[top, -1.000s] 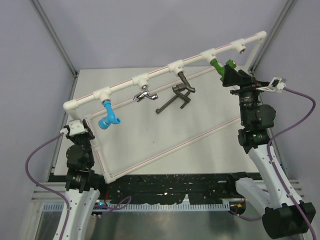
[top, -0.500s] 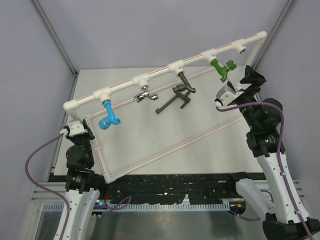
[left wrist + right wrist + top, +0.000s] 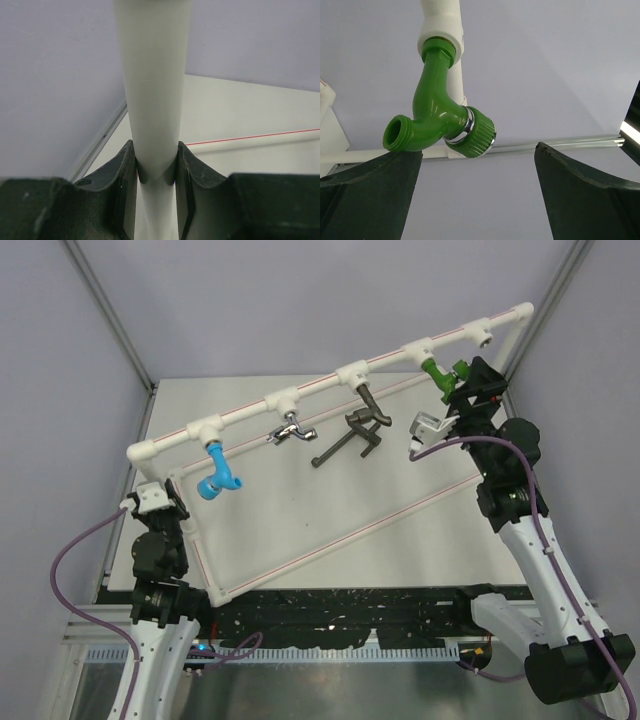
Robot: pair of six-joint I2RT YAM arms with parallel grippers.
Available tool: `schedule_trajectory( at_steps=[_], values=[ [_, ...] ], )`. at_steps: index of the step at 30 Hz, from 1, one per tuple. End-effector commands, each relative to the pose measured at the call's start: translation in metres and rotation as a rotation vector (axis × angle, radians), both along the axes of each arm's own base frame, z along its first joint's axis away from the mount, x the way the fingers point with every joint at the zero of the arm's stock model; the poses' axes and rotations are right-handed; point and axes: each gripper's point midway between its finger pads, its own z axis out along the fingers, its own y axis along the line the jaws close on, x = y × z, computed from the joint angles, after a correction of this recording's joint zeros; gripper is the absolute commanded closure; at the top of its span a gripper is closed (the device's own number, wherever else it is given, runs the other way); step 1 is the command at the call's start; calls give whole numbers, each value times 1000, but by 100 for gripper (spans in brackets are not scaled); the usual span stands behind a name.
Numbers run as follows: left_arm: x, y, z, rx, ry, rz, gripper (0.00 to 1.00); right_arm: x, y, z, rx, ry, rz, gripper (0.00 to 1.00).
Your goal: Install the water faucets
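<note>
The green faucet [image 3: 443,375] hangs from a tee socket of the white pipe frame [image 3: 320,390]; in the right wrist view it [image 3: 437,117] sits just above my left finger. My right gripper [image 3: 464,390] is open and empty, with its jaws wide apart below the knob [image 3: 477,195]. The blue faucet [image 3: 218,475], the silver chrome one [image 3: 290,428] and the dark bronze one [image 3: 368,405] hang under other sockets. The long dark T-handled one [image 3: 338,448] is below the bronze one. My left gripper [image 3: 158,502] is shut on the frame's white pipe [image 3: 155,100].
The frame's lower white pipes with red lines [image 3: 400,512] cross the grey table [image 3: 300,500]. One tee socket at the far right of the top pipe [image 3: 484,337] has no faucet. Enclosure posts stand at the back corners.
My right arm drew back from the green faucet, turned its wrist over, and came back up beside the faucet. The left arm and the faucets have not moved.
</note>
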Motion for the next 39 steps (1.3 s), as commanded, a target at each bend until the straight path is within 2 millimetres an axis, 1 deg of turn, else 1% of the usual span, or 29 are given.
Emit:
schedule_trajectory(
  at_steps=[1,2,6,10,13,14,15,17,18,19,20,21,22,23,24,25,26,27,29,30,31,32,33,34,35,36,37,38,39],
  values=[
    [-16,13,41,25,-136,67,100,1,7,31,-40,-135,13,2],
    [-16,14,41,24,-137,68,100,2,8,32,-40,-133,16,0],
    [-17,13,42,24,-140,67,100,13,8,19,-7,-86,15,9],
    [-15,13,41,26,-134,65,100,21,7,2,79,-17,18,22],
    [-16,13,41,26,-137,65,100,21,14,-2,214,3,72,52],
    [-16,13,41,25,-137,65,100,21,18,-7,341,37,111,56],
    [-16,13,41,28,-135,66,100,18,24,0,405,27,156,61],
    [-16,13,41,28,-136,66,100,15,35,-1,578,86,239,64],
    [-16,13,41,27,-135,65,100,14,42,-1,771,144,296,67],
    [-15,13,41,26,-135,65,100,12,48,3,849,152,347,74],
    [-16,13,41,26,-136,64,100,10,57,0,998,217,408,75],
    [-15,13,40,27,-134,62,100,5,61,9,1072,195,473,76],
    [-15,12,40,28,-132,61,100,3,71,6,1283,281,550,79],
    [-15,12,41,28,-134,58,100,-3,69,20,1408,243,623,80],
    [-15,12,41,28,-134,59,100,-4,71,22,1644,308,697,82],
    [-16,12,41,26,-137,59,100,-5,64,26,1784,278,740,82],
    [-15,12,40,25,-135,60,100,-5,62,29,2009,331,810,83],
    [-16,12,41,25,-136,60,100,-8,64,33,2127,383,869,83],
    [-15,12,40,27,-134,59,100,-9,56,38,2329,399,930,82],
    [-16,12,41,25,-136,60,100,-7,41,42,2419,307,932,82],
    [-16,12,41,25,-137,57,100,-9,36,42,2517,315,967,82],
    [-15,12,41,25,-137,57,100,-9,25,41,2583,257,960,83],
    [-15,11,41,26,-135,56,100,-14,22,47,2658,270,1008,83],
    [-15,11,41,26,-137,56,100,-12,17,43,2716,250,988,83],
    [-15,12,40,27,-135,58,100,-16,15,47,2761,258,1015,82],
    [-15,12,40,27,-134,58,100,-13,13,41,2808,263,978,81],
    [-15,11,41,27,-135,55,100,-16,12,43,2837,273,997,81],
    [-15,12,40,27,-134,59,100,-16,13,40,2840,276,981,74],
    [-15,12,41,27,-134,59,100,-19,13,41,2814,278,978,61]
  ],
)
